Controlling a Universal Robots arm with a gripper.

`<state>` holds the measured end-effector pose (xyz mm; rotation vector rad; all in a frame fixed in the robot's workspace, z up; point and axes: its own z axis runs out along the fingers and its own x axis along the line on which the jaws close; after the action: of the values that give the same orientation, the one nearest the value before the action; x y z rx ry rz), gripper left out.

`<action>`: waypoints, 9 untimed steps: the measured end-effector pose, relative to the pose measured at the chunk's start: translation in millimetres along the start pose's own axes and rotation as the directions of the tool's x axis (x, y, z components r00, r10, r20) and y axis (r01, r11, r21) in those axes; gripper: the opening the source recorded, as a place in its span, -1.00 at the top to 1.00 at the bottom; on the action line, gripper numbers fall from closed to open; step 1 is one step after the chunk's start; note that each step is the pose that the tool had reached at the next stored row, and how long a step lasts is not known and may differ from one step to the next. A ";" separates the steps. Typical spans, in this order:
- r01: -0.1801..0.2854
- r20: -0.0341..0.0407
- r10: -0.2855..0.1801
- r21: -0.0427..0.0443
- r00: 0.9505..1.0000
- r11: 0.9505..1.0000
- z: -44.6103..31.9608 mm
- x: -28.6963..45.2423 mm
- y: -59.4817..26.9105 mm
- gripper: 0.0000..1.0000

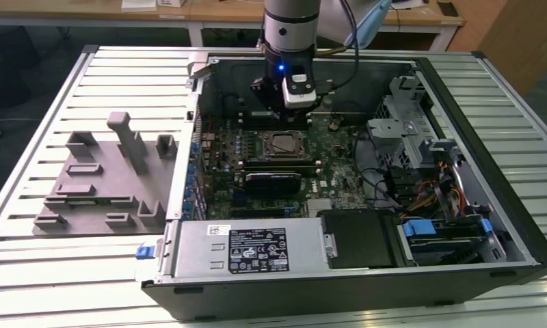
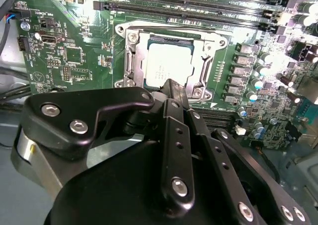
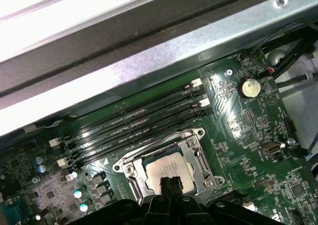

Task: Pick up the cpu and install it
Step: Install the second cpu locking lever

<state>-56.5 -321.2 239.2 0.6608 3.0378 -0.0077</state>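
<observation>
My pincer (image 2: 171,88) hangs just above the cpu (image 2: 166,63), which already lies flat inside the socket frame (image 2: 130,51) on the motherboard (image 2: 69,61). In both wrist views my two fingertips (image 3: 170,184) stand pressed together with no gap between them, and they hold nothing. I judge that the chip is placed and my tips are at its near edge, though I cannot tell if they touch the metal plate.

To do this step well, I think I must stay square over the chip and push only straight down and softly, because a tilted chip can bend the contacts below. The chip's edges should run parallel to the frame on all sides; from here they look even.

I count one cpu, one socket frame, four long memory slots (image 3: 144,116) beyond the socket from my tips, and one round coin battery (image 3: 249,88) to the side. In the exterior view, one grey fixture tray (image 1: 100,184) rests on the desk (image 1: 46,273), well apart from me, outside the computer case (image 1: 519,225).
</observation>
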 end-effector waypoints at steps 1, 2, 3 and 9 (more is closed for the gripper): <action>0.000 0.000 0.000 0.000 1.000 1.000 0.0 0.0 0.0 0.79; 0.000 0.000 0.000 0.000 1.000 1.000 -0.1 0.0 0.0 0.79; 0.000 0.000 0.000 0.000 1.000 1.000 -0.2 0.0 0.0 0.79; 0.000 0.000 0.000 0.000 1.000 1.000 -0.4 0.0 0.0 0.79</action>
<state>-56.5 -321.2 239.7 0.6603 3.0379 -0.0077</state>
